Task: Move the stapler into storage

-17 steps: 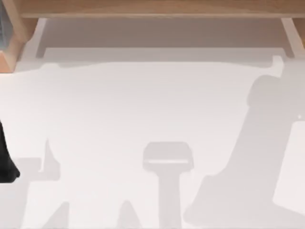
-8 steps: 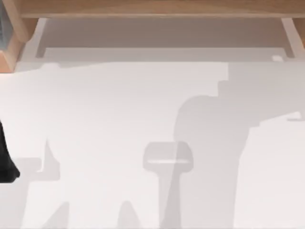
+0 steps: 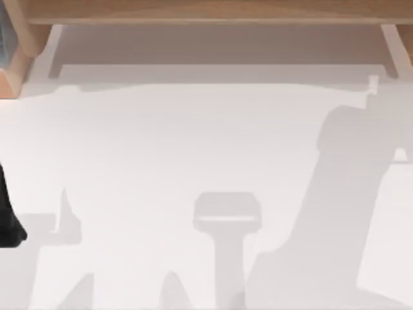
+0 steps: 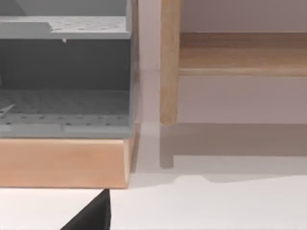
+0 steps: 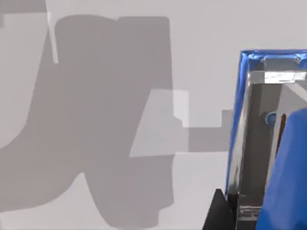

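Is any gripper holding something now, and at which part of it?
It cannot be told: the stapler is close before the right wrist camera, but no grip on it is visible.

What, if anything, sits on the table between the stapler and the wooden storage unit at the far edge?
Nothing visible does. The stapler appears close up in the right wrist view, above bare white table crossed by shadows. In the top view, the table surface leading to the wooden storage unit carries shadows, no objects.
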`<state>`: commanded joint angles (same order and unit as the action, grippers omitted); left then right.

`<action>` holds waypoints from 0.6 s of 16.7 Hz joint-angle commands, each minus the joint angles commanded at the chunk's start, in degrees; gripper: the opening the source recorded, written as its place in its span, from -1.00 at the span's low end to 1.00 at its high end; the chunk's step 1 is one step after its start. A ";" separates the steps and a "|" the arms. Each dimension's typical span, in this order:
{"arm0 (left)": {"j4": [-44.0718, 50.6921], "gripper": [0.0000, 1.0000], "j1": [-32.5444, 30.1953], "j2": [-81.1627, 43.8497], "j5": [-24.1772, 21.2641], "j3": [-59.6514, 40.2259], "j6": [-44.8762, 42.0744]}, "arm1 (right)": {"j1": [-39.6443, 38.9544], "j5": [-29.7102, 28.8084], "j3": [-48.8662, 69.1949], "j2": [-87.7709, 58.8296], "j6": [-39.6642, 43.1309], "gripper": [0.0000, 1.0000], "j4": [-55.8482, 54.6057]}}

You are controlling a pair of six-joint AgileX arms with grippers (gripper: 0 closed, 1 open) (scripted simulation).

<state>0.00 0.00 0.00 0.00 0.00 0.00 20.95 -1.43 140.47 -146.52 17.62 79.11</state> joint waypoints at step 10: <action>0.00 1.00 0.00 0.00 0.00 0.00 0.00 | 0.29 0.28 -1.84 -2.67 1.54 -0.55 0.12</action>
<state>0.00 0.00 0.00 0.00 0.00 0.00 21.24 -1.15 138.63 -149.19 19.16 79.23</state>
